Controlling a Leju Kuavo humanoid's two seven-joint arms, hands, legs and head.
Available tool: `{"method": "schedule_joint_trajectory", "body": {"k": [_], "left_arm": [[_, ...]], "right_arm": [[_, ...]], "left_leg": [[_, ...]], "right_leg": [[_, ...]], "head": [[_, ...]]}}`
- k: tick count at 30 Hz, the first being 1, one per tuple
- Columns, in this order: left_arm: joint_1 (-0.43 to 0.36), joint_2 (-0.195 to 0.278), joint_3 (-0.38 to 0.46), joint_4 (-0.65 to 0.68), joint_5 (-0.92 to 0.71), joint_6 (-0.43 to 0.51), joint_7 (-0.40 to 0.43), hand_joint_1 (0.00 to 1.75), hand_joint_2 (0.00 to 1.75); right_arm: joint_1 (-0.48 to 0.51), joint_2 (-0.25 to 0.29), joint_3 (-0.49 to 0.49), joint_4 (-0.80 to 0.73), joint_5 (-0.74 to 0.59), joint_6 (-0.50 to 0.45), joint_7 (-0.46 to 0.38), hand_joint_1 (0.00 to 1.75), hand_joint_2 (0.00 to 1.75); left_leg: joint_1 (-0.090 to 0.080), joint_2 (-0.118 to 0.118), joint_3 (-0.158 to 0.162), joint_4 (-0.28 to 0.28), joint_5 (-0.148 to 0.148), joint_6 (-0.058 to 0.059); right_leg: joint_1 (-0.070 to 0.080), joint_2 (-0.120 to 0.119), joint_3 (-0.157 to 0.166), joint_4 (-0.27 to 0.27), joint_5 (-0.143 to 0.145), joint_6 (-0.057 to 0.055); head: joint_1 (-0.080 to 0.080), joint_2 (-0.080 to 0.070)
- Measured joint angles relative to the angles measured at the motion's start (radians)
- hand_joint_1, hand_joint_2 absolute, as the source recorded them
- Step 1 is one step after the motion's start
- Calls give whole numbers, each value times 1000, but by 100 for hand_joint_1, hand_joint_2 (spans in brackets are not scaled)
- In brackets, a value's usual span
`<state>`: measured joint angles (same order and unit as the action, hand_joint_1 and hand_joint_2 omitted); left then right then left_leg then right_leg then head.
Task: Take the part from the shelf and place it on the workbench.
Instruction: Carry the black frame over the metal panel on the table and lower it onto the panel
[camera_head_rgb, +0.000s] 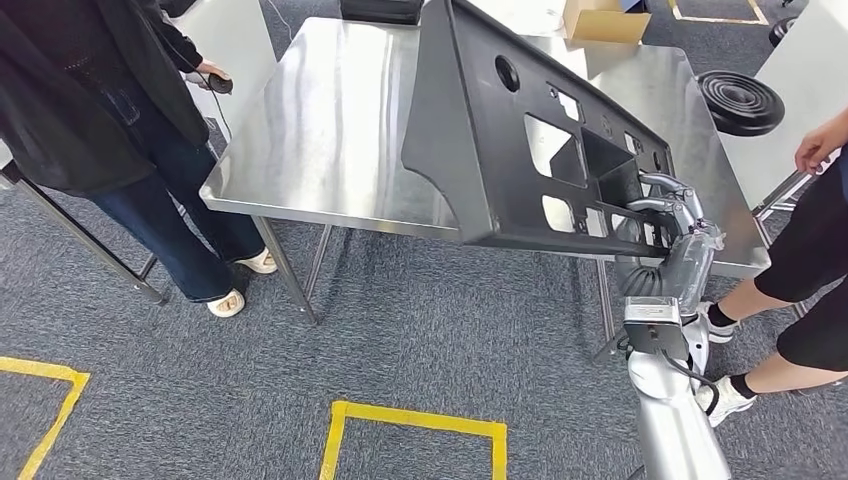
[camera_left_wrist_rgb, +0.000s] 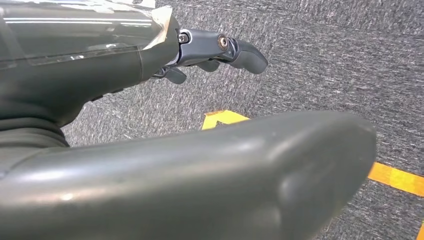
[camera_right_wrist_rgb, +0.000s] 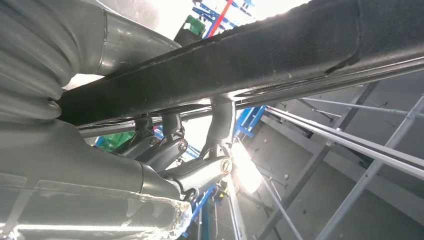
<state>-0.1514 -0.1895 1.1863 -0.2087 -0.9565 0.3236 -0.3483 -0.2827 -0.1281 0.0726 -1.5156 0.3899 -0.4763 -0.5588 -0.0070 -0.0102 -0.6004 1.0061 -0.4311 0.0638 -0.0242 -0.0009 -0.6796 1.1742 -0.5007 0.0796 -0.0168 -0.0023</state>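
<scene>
One steel surface (camera_head_rgb: 330, 130) stands on grey carpet with yellow floor tape (camera_head_rgb: 410, 420); two people flank it. One black part (camera_head_rgb: 500, 130) tilts above its near edge, right hand (camera_head_rgb: 672, 215) fingers clamped on it. Left hand (camera_left_wrist_rgb: 210, 50) fingers open, holding nothing.

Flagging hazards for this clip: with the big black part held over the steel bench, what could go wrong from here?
1. The right hand grips the black panel at one lower edge only, so the tilted, raised part could twist or slip.
2. The panel overhangs the near edge of the workbench; released here, it might tip to the floor.
3. A person's hand at the right is near the panel if it swings.
</scene>
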Motion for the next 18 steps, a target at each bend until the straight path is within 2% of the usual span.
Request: {"method": "schedule_joint_trajectory", "body": {"k": [1,2,3,5,7,9,11,12,13,14,16,17,18], "left_arm": [[0,0,-1,0,-2,0,0,0,0],[0,0,-1,0,-3,1,0,0,0],[0,0,-2,0,-4,1,0,0,0],[-1,0,-4,0,-5,4,0,0,0],[-1,0,-4,0,-5,6,0,0,0],[-2,0,-6,0,-5,8,0,0,0],[-1,0,-7,0,-5,9,0,0,0],[-1,0,-8,0,-5,9,0,0,0],[0,0,-8,0,-5,9,1,0,0],[0,0,-8,0,-5,9,1,0,0],[-1,0,-10,0,-5,10,1,0,0],[-2,0,-11,0,-5,10,1,0,0],[-2,0,-12,0,-5,10,1,0,0]], "right_arm": [[-1,0,0,0,0,0,0,175,175],[-1,0,0,0,0,-1,0,175,175],[-1,0,0,0,0,-1,0,175,175],[-1,1,-1,0,1,-2,-1,175,175],[-2,2,-1,0,3,-4,-2,175,175],[-4,3,-1,0,6,-4,-2,175,175],[-5,5,-1,0,8,-4,-2,175,175],[-5,7,-1,0,9,-4,-2,175,175],[-5,8,-1,0,9,-4,-2,175,175],[-5,9,-1,0,9,-4,-2,175,175],[-6,11,-1,0,10,-4,-2,175,175],[-7,12,-1,0,11,-4,-2,175,175],[-8,12,-2,-1,11,-4,-3,175,175]], "left_leg": [[-1,-2,1,4,-6,-5],[-3,-3,1,9,-12,-10],[-6,-4,1,13,-16,-15],[-7,-5,1,14,-21,-22],[-3,-4,-5,28,-32,-31],[3,-1,-44,108,-72,-43],[10,3,-118,241,-122,-54],[13,4,-150,288,-130,-58],[16,4,-166,300,-119,-60],[18,5,-161,273,-91,-59],[20,7,-101,138,-16,-55],[18,7,-69,78,6,-52],[15,7,-48,39,15,-49]], "right_leg": [[0,0,32,-66,26,4],[0,1,59,-118,44,2],[1,1,74,-146,52,-5],[3,3,78,-151,52,-24],[-2,2,84,-152,51,-37],[-8,1,94,-154,47,-50],[-7,0,99,-154,41,-58],[-7,1,102,-154,39,-60],[-7,1,104,-154,36,-60],[-8,2,109,-154,33,-58],[-10,3,121,-154,24,-51],[-7,3,125,-154,19,-45],[-6,3,127,-155,15,-39]], "head": [[0,0],[1,0],[1,0],[1,0],[0,0],[-4,0],[-6,0],[-5,0],[-6,0],[-6,0],[-6,0],[-5,0],[-5,0]]}}
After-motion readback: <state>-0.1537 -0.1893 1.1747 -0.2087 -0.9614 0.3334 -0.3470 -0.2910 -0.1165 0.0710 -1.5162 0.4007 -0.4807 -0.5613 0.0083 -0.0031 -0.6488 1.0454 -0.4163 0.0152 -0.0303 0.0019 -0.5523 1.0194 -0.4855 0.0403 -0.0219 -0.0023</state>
